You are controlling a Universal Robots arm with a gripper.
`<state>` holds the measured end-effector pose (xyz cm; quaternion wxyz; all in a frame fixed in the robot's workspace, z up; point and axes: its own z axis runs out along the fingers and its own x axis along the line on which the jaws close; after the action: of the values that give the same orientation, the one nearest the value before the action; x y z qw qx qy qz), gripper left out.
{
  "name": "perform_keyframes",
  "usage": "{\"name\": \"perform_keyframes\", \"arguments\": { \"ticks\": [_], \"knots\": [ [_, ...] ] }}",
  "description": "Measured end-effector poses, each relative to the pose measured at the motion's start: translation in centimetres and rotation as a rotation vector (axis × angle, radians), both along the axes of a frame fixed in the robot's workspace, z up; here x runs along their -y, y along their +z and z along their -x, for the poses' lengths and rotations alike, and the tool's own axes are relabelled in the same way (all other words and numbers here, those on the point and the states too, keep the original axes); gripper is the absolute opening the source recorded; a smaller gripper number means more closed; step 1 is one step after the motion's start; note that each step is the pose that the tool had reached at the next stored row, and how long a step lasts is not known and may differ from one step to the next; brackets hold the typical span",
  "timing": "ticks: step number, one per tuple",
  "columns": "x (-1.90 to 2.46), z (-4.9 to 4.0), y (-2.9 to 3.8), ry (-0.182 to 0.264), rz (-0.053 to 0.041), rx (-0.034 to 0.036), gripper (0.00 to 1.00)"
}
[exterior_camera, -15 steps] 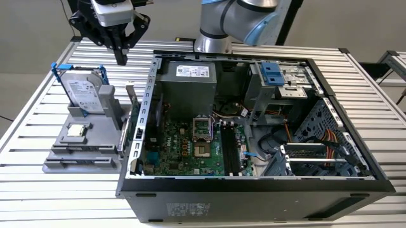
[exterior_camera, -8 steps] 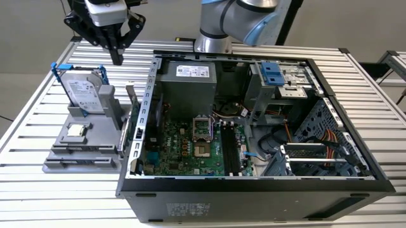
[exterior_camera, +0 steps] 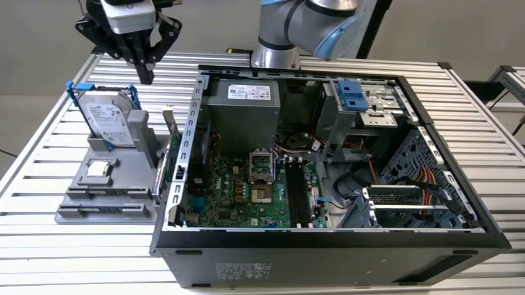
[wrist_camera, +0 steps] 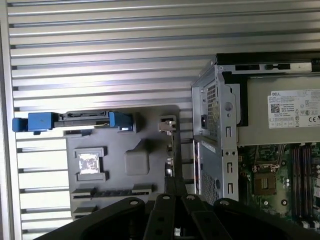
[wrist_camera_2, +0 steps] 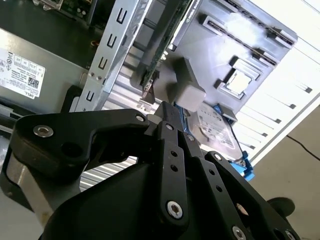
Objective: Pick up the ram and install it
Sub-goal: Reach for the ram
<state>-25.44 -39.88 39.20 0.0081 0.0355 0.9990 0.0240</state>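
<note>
Gripper [exterior_camera: 147,75] hangs above the far end of the grey fixture [exterior_camera: 90,198], clear of every part. Its fingers are pressed together with nothing between them, as both wrist views confirm.

Location of the ram [exterior_camera: 171,126]: it stands on edge in a slot of the fixture, at the near end. It sits in a long, low holder and apart from the hard drive [exterior_camera: 108,117], which is upright in its own cradle. In the first wrist view the ram [wrist_camera: 175,150] appears as a thin line to the left of the fingertips, so the gripper is not yet over it. The memory slots [exterior_camera: 297,192] on the motherboard hold no stick.

Assessment: the pick is not yet made. To do it well, the jaws need to part before any descent and straddle the board's thin faces near mid-length. The pull should be straight up out of the slot. A skewed grip risks tilting the stick.
</note>
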Motion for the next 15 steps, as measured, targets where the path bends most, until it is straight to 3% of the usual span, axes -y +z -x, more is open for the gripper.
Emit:
{"name": "perform_keyframes", "arguments": {
  "ticks": [15],
  "knots": [
    [0.00,1.46,-0.01,0.000,0.0000,-0.0023,0.00]
  ]
}}
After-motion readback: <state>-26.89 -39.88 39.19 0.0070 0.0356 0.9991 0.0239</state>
